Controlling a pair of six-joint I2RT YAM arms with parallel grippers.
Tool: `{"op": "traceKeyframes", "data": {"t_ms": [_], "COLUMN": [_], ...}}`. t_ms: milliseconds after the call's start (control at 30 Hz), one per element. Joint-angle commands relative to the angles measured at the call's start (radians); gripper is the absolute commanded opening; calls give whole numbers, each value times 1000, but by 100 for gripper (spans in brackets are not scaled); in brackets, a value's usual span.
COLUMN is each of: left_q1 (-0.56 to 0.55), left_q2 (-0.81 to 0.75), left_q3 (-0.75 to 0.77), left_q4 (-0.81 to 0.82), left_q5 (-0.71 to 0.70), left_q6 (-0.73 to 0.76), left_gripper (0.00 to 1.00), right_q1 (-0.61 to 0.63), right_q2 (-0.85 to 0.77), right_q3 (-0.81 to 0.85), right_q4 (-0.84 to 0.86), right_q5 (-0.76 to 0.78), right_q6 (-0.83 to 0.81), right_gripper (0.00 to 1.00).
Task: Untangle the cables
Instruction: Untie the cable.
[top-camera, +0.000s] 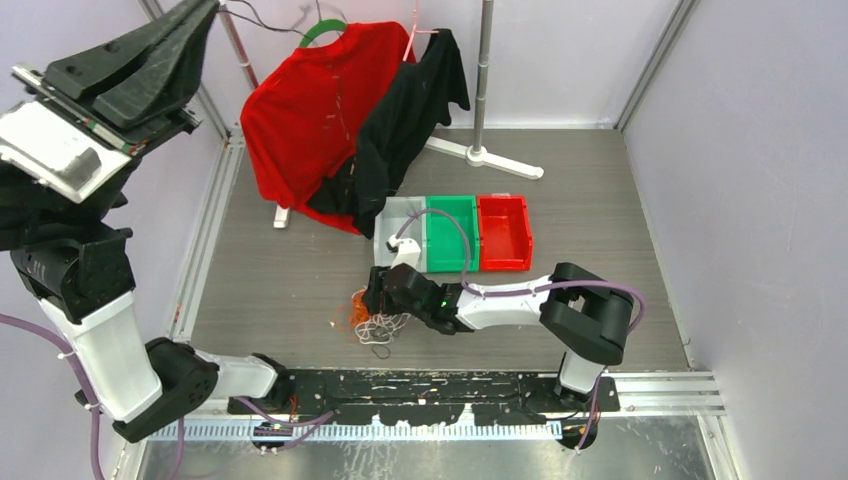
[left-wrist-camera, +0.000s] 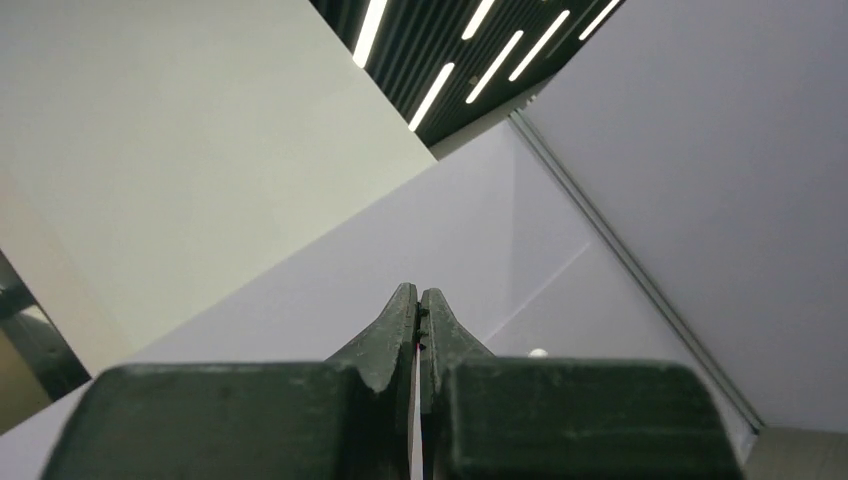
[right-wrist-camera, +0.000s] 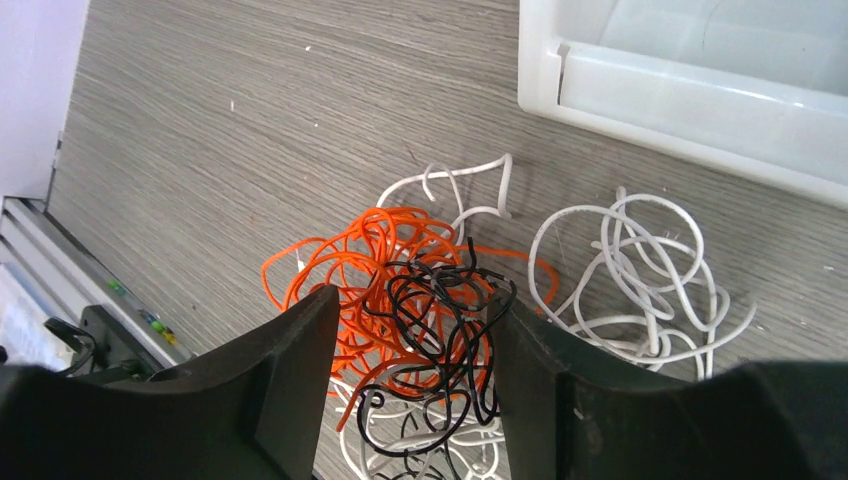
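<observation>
The cables (top-camera: 378, 322) lie in one tangle on the grey table in front of the bins. In the right wrist view an orange cable (right-wrist-camera: 340, 265) and a black cable (right-wrist-camera: 440, 310) knot together over white loops, and a looser white cable (right-wrist-camera: 640, 270) spreads to the right. My right gripper (right-wrist-camera: 412, 298) is low over the pile (top-camera: 375, 290), open, its jaws on either side of the black and orange knot. The black loops touch the right finger (right-wrist-camera: 530, 350). My left gripper (left-wrist-camera: 418, 292) is raised high at the left (top-camera: 190, 25), shut on nothing, pointing at the wall and ceiling.
A white bin (top-camera: 400, 225), a green bin (top-camera: 450, 232) and a red bin (top-camera: 503, 232) stand side by side behind the tangle; the white bin's rim (right-wrist-camera: 700, 120) is close to the cables. A red shirt (top-camera: 310, 110) and a black garment (top-camera: 410, 110) hang on a rack behind.
</observation>
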Motion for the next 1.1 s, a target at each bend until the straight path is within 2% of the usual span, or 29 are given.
{"op": "traceKeyframes", "data": {"t_ms": [0, 100, 233, 433, 600, 867, 1067], "left_q1": [-3, -2, -2, -1, -1, -1, -1], "left_q2": [-18, -13, -2, -134, -209, -306, -318], "left_q3": [-3, -8, 34, -174, -305, -534, -605], "left_q4": [165, 246, 145, 12, -154, -256, -270], "left_q5": [-44, -81, -55, 28, 109, 169, 202], "left_q6": [64, 78, 77, 97, 129, 136, 93], "left_gripper": [0, 0, 0, 0, 0, 0, 0], "right_q1": [21, 25, 27, 26, 23, 22, 21], "right_q2": [-2, 4, -35, -246, -422, -661, -719], "right_q3": [-2, -12, -19, 34, 116, 213, 312], "right_q4": [-3, -7, -8, -125, -291, -514, -527], "right_q5": [70, 74, 75, 42, -58, -75, -54], "right_q6": [15, 24, 19, -66, -178, -313, -385], "right_gripper": [62, 63, 70, 86, 99, 100, 100]}}
